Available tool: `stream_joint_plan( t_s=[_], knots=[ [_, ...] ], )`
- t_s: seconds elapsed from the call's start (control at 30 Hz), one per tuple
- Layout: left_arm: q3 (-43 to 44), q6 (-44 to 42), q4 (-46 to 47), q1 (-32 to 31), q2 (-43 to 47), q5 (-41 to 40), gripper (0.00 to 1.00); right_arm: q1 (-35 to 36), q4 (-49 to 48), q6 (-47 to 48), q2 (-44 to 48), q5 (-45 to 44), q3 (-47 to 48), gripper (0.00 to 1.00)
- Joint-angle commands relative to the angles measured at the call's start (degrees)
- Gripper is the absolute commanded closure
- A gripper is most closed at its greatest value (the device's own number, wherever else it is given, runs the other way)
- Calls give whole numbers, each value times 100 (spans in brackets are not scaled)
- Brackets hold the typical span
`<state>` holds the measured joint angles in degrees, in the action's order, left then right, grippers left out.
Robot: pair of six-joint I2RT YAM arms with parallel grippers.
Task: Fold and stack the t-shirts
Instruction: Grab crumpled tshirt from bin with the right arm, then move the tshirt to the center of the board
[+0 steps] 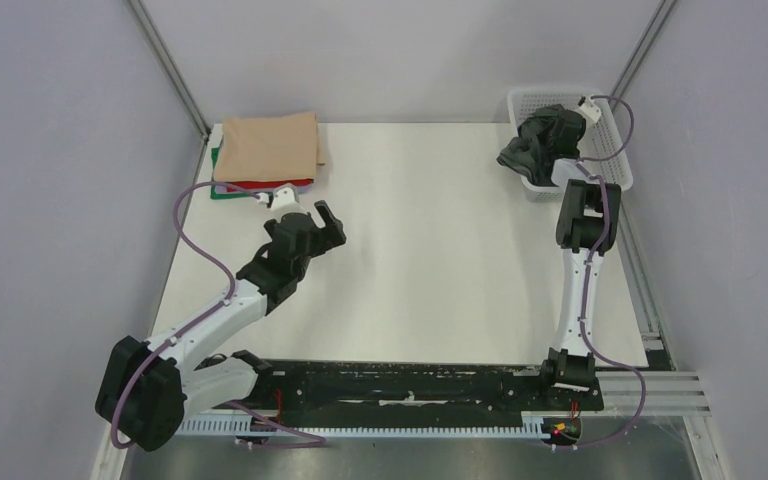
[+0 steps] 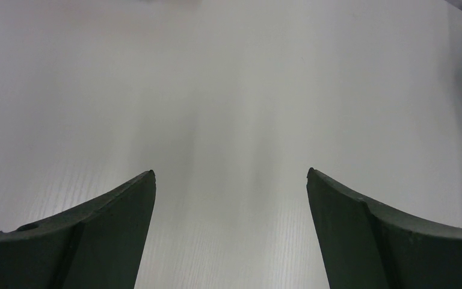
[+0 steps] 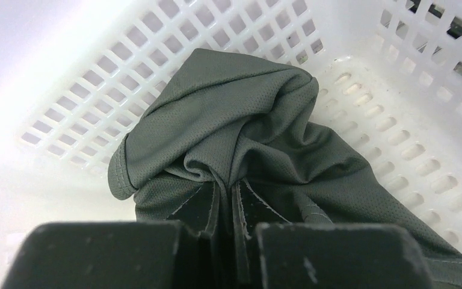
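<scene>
Reaching up the right side of the overhead view, the right arm (image 1: 580,290) ends at the white lattice basket (image 1: 615,140) in the upper right corner of the table (image 1: 440,260). There the dark grey t-shirt (image 1: 535,145) sits bunched, part of it hanging over the basket's lower-left rim, and the arm's tip is hard to tell from the dark cloth. At the upper left of the table lies a folded stack: the tan t-shirt (image 1: 270,148) on top, a strip of the red t-shirt (image 1: 280,184) showing beneath it, and the green t-shirt (image 1: 228,194) peeking out at the bottom. The left gripper (image 1: 318,222) hovers just below and to the right of that stack, apart from it, with its fingers spread and nothing between them. From the left wrist, the two dark fingers (image 2: 114,235) stand wide apart at the lower left and lower right, white table surface between them and a sliver of the basket at the right edge of the frame. From the right wrist, the right gripper (image 3: 225,189) has its fingers pressed together on a fold of the dark grey t-shirt. The mesh cloth gathers up from the pinch toward the centre of the frame, with the basket's lattice walls at the upper left and right.
</scene>
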<state>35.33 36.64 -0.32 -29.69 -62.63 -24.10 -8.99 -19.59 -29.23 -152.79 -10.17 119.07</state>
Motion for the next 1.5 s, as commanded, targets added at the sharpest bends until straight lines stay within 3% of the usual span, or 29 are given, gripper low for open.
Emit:
stream_joint_plan(
  t_s=[0.0, 0.17, 0.47, 0.83, 0.97, 1.13, 1.3, 1.47],
  knots=[
    [165, 51, 58, 24, 183, -245, 0, -65, -293, 297, 911, 127, -31, 100],
    [23, 236, 217, 18, 381, -65, 0, -67, -284, 758, 2010, 613, -326, 100],
    [-368, 388, 183, 13, 1103, 318, 0, 46, -333, 1136, 4381, 1962, -1801, 100],
    [-493, 515, -573, 15, 2327, 267, 0, 1352, 1530, 2282, 6649, 2045, -2320, 100],
    [-463, 575, -898, 16, 2647, 222, 0, 1813, 1539, 1922, 7231, 3147, -2785, 100],
    [-464, 675, -1201, 12, 2992, 213, 0, 2503, 1475, 1489, 7853, 3251, -3539, 100],
    [-481, 723, -1362, 12, 3210, 236, 0, 3237, 778, 854, 8399, 3209, -4618, 100],
    [-448, 687, -1515, 16, 3254, 338, 0, 3879, 603, 904, 8656, 3145, -5047, 100]
  ],
)
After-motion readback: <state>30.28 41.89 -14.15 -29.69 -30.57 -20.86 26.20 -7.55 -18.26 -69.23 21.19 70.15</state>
